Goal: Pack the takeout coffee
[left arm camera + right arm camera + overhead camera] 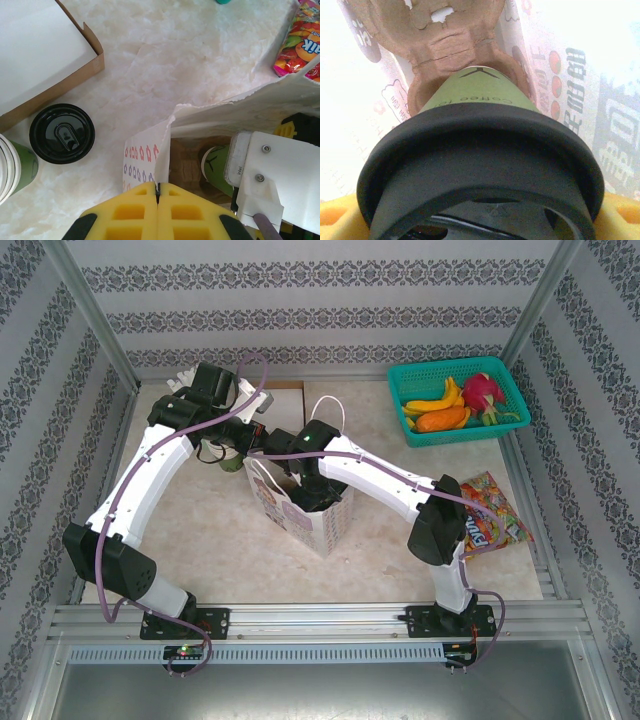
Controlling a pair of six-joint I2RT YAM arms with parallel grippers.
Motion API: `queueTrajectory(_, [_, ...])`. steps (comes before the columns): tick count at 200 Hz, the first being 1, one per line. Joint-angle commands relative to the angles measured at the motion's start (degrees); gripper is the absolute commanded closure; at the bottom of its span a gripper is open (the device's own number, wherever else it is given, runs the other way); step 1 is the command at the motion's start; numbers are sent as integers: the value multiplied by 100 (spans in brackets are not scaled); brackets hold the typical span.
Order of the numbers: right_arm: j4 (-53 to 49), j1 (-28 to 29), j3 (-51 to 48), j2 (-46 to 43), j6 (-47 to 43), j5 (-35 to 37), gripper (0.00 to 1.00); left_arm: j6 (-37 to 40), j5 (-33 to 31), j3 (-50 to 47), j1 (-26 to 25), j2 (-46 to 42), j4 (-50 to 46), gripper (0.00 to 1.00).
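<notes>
Paper bag [318,525] stands upright at mid-bench [400,550], mouth open.

Left hand [157,192]: yellow pads pressed together, pinching the bag's rim at its printed corner. Rim edge runs straight into the seam between the pads.

Right hand [480,217]: reaches down into the bag's mouth, jaws wide, one yellow pad on each side of the black lid, clamped on the takeout coffee [477,97].

Takeout coffee: inside the bag, upright, olive-green side visible. Its base sits in a round socket of a brown pulp carrier [455,47] at the bag's bottom.

Outside the bag, left wrist view:
- loose black lid [61,133] on the bench, well apart from the bag's pinched corner
- cardboard box [45,65] beyond that lid, farther from the bag
- stack of cups [7,167] just beside the loose lid, on its side away from the bag

Right of the bag lies a candy packet [490,515]. Beyond the bag on its right, a teal basket [500,375] holds fruit.
</notes>
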Motion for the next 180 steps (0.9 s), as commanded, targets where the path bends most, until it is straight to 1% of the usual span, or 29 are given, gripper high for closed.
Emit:
queueTrajectory(1, [8, -70, -79, -202, 75, 142, 41, -39, 88, -52, 34, -85, 54, 100])
queueTrajectory(180, [326, -113, -639, -188, 118, 22, 42, -38, 83, -50, 33, -83, 46, 100])
